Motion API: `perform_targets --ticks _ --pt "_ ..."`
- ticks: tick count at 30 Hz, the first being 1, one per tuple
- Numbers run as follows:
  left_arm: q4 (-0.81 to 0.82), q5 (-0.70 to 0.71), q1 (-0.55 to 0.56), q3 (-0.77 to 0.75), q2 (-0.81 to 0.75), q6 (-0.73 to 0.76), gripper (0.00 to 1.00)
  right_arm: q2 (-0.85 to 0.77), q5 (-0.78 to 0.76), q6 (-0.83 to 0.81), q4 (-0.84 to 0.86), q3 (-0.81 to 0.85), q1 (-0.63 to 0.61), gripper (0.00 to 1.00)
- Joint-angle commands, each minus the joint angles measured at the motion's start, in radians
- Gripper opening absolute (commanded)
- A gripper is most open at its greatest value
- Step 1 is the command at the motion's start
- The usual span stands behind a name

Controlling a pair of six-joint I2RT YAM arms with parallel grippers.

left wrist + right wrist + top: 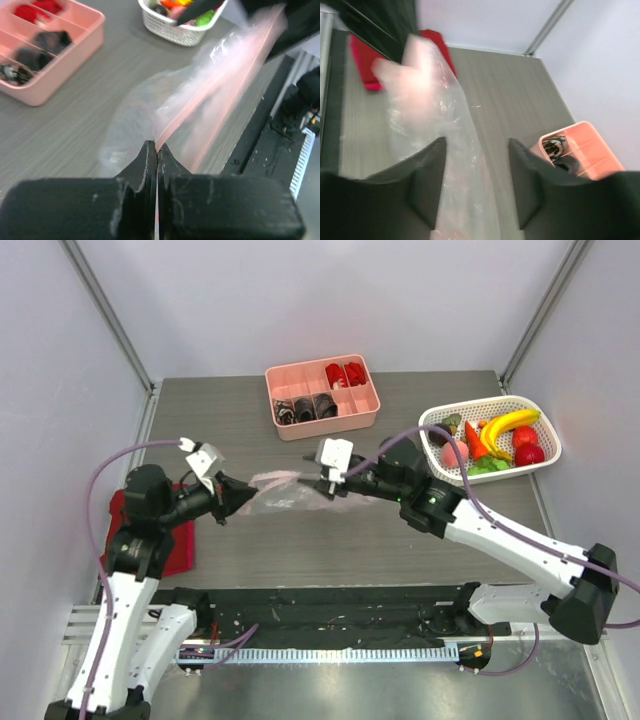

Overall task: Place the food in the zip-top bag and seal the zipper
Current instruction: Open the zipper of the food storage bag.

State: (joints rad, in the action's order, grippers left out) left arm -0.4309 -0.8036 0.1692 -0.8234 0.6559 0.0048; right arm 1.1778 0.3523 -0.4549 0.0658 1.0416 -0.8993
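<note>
Zip-top bag (pixel 283 490) is stretched between both tools over the grey wood-grain bench (pixel 350 540). Left tool (pixel 156 147) is pinched tight on the pink zipper (pixel 210 95). Right tool (pixel 477 145) stands part-open, with film running between its jaws. Food (pixel 495 440) lies in a white mesh basket (pixel 440 412) at right. A pink tray (pixel 330 425) sits behind and a red cloth (pixel 180 545) at left. Pale walls enclose the bench.

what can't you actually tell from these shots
- zipper: open or sealed, smeared by motion blur in the left wrist view.
- zip-top bag: too small in the top view to see whether anything is inside.
- right hand: whether it touches the bag, blurred in the right wrist view.
- basket: cut off by the left wrist view's top edge.
</note>
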Motion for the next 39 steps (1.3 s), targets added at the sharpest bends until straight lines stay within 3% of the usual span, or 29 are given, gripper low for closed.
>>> perform_targets --ticks 1,4,6,13,19,22,25,29,33,39 --pt "-0.277 0.177 0.003 -0.23 -0.045 -0.081 0.0 0.092 -0.146 0.123 0.102 0.15 -0.001 0.7" --pt "-0.432 0.4 0.003 -0.363 -0.019 -0.071 0.0 0.123 -0.231 0.195 0.077 0.21 0.005 0.85" --pt "-0.546 0.537 0.003 -0.41 0.004 -0.054 0.0 0.109 -0.249 0.222 0.052 0.225 0.011 0.87" --pt "-0.703 0.733 0.003 -0.422 0.134 -0.054 0.0 -0.009 -0.34 0.409 -0.182 0.178 0.025 0.88" --pt "-0.528 0.552 0.027 -0.323 0.204 -0.137 0.0 -0.153 -0.251 0.617 -0.302 0.022 0.045 0.85" --pt "-0.474 0.55 0.076 -0.336 0.26 -0.238 0.0 -0.181 -0.144 0.654 -0.328 -0.015 0.074 0.85" --pt "-0.466 0.546 0.076 -0.387 0.28 -0.307 0.0 -0.191 -0.13 0.621 -0.333 -0.022 0.088 0.85" --pt "-0.557 0.783 0.069 -0.496 0.269 -0.306 0.0 -0.181 -0.131 0.59 -0.334 -0.008 0.109 0.84" --pt "-0.62 1.132 0.061 -0.562 0.217 -0.209 0.0 -0.149 -0.112 0.616 -0.337 0.014 0.148 0.85" --pt "-0.689 1.359 0.062 -0.605 0.231 -0.054 0.0 -0.11 -0.085 0.648 -0.339 0.028 0.188 0.85"
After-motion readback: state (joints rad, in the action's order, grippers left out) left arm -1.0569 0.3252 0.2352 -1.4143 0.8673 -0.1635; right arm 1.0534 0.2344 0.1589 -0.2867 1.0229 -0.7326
